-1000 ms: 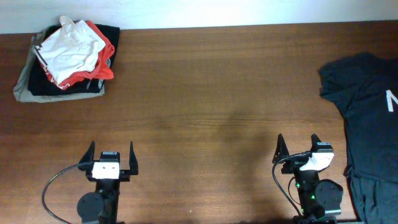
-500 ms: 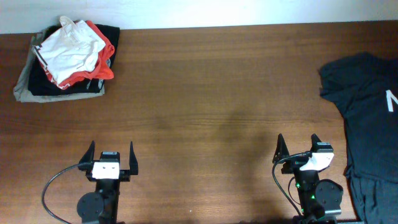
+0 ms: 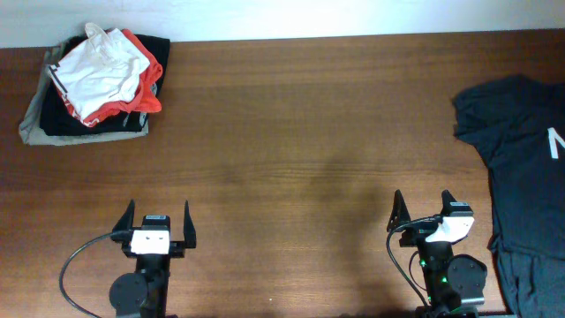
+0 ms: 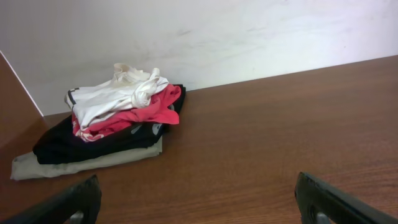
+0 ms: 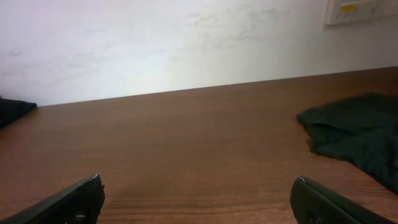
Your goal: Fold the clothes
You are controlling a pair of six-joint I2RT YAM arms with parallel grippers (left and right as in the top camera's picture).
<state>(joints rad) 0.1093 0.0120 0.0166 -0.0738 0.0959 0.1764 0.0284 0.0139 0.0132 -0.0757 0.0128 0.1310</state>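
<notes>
Far right: dark charcoal T-shirt (image 3: 516, 177) lies loose and rumpled on the brown wooden surface (image 3: 300, 141), running off the right edge of the overhead view. Part of a white block letter (image 3: 556, 141) shows on it at the frame edge. One sleeve juts to the left.

Near edge, right half: right gripper (image 3: 422, 205), just left of the T-shirt's near part and apart from it. Its fingers are spread wide with nothing between them. In the right wrist view the T-shirt sits ahead and to the right, with bare wood in the gap.

Near edge, left half: left gripper (image 3: 157, 216), fingers likewise spread wide, holding nothing, bare wood ahead.

Far left corner: a stack (image 3: 88, 88) of clothes. A grey-khaki garment (image 3: 31, 128) is at the bottom, a black garment (image 3: 97, 124) lies on it, then a red one, and a white garment (image 3: 101, 71) is bunched on top. The stack is well apart from the T-shirt and from both grippers.

A pale wall (image 4: 249, 31) runs behind the far edge.
</notes>
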